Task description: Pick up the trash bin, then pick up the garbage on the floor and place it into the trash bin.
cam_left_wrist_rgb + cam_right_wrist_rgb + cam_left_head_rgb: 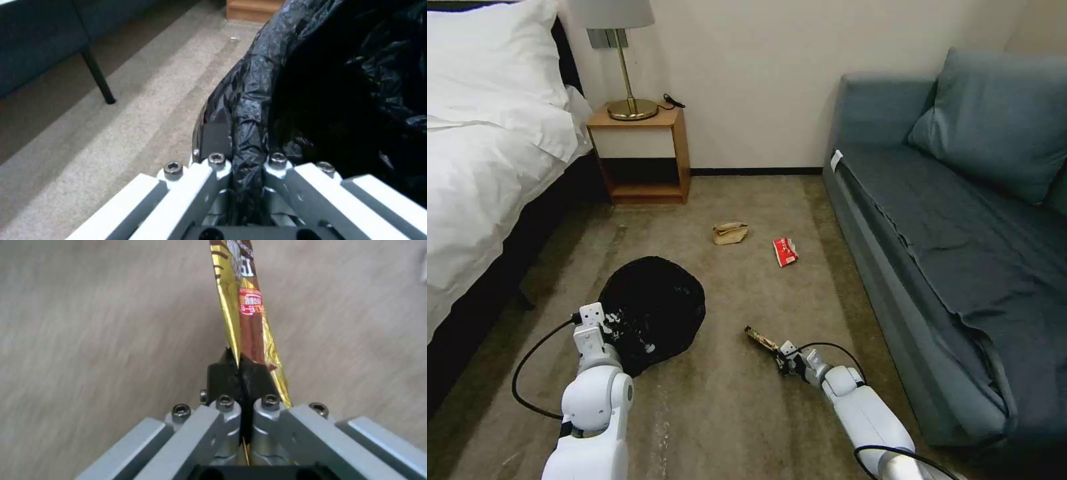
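While we hold the wrapper (247,306) clamped in our right gripper (242,373) just above the carpet (720,413), the carry step is in hand; next it must swing left over the bin (654,310), whose bag rim our left gripper (245,156) pinches.

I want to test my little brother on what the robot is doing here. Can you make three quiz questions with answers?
1. True or false: the right gripper is shut on the snack wrapper.
2. What does the left gripper pinch? A) the lamp B) the black bag of the trash bin C) the pillow
3. Fill in: two bits of litter lie on the carpet between the bed and the sofa, the crumpled tan paper and the red-and-white ____.

Key: 1 true; 2 B; 3 packet.
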Robot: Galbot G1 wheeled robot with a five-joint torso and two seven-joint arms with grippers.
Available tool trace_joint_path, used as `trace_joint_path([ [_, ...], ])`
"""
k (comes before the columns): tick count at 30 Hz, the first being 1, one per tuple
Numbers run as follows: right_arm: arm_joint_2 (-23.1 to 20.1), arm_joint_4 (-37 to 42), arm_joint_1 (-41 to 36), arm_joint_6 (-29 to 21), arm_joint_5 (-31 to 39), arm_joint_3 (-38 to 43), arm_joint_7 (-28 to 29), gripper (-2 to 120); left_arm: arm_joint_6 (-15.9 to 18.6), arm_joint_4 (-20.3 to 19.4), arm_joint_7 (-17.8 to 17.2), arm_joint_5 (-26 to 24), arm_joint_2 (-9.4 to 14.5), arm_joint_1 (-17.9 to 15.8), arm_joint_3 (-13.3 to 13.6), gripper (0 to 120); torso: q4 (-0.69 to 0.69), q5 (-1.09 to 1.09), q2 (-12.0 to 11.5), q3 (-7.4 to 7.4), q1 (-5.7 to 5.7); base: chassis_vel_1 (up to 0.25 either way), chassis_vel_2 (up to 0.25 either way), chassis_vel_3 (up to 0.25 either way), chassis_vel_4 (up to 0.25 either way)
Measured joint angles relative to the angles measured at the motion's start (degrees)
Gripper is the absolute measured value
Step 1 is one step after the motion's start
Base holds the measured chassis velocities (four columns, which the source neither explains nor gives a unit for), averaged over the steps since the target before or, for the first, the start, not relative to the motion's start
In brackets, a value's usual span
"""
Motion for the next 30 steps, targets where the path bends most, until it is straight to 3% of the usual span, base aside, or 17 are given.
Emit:
trace_joint_path([
  [2,0.62,3.7,0.93,3.73,7.66,-1.27,5.67,0,-0.13,1.04,0.04,-0.1,0.08,-1.08,0.39,1,0.0,0.0,0.0,0.0,0.0,0.0,0.0,0.0,0.0],
  [9,0.6,12.55,1.17,3.89,14.23,-5.19,11.37,0,-0.13,1.61,0.03,0.29,-0.03,-1.73,0.94,1,0.0,0.0,0.0,0.0,0.0,0.0,0.0,0.0,0.0],
  [14,0.05,26.87,0.47,0.2,19.82,-13.68,16.99,0,-0.12,2.2,0.03,0.61,-0.13,-2.17,1.59,1,0.0,0.0,0.0,0.0,0.0,0.0,0.0,0.0,0.0],
  [18,-0.04,31.39,0.1,-0.91,20.9,-16.59,18.48,0,-0.07,2.31,0.03,0.7,-0.2,-2.27,1.68,1,0.01,0.0,0.0,0.0,0.0,0.0,0.0,0.0,0.0],
  [21,-0.03,40.98,-1.38,-4.28,25.53,-24.01,22.88,0,0.05,2.19,0.03,0.78,-0.28,-2.28,1.65,1,0.01,-0.01,0.0,0.0,0.0,0.0,0.0,0.0,0.0],
  [26,0.58,44.06,-1.98,-5.8,26.82,-28.49,24.15,0,0.2,1.68,0.01,0.86,-0.31,-2.19,1.63,1,0.01,0.0,0.0,0.0,0.0,0.0,0.0,0.0,0.0],
  [30,2.25,40.73,-1.16,-5.62,25.66,-30.44,24.32,0,0.23,1.06,0.01,1.1,-0.78,-1.86,1.97,1,0.0,0.0,0.0,0.0,0.0,0.0,0.0,0.0,0.0],
])
